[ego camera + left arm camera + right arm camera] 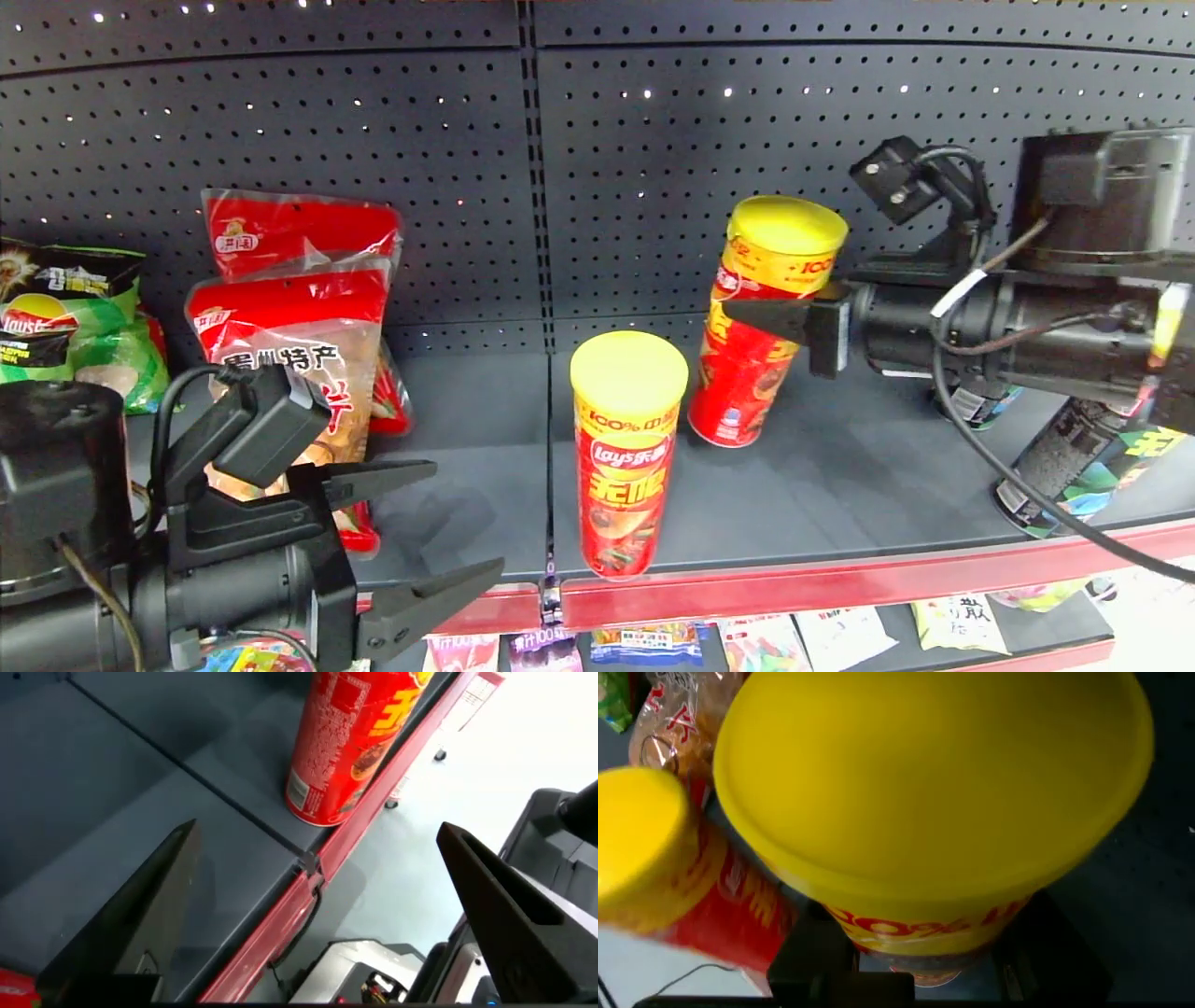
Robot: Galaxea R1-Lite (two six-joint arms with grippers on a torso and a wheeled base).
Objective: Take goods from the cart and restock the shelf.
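Two red chip cans with yellow lids are at the dark shelf point(840, 476), one on it and one held above it. One can point(624, 457) stands upright near the front edge, also in the left wrist view point(350, 737) and the right wrist view point(654, 849). The other can point(742, 392) leans to the right farther back, its base in the air above the shelf floor. My right gripper point(758, 317) is shut on this can's upper body; its lid point(934, 784) is close under the right wrist camera. My left gripper point(439, 523) is open with nothing in it at the shelf's front left, its fingers point(140, 924) spread wide.
Red snack bags point(289, 308) and a green chip bag point(65, 317) stand at the shelf's left. More goods point(1074, 457) sit behind my right arm. A red rail point(840, 579) edges the shelf front, with small packets point(644, 644) on the shelf below. Bare floor lies between the cans and the bags.
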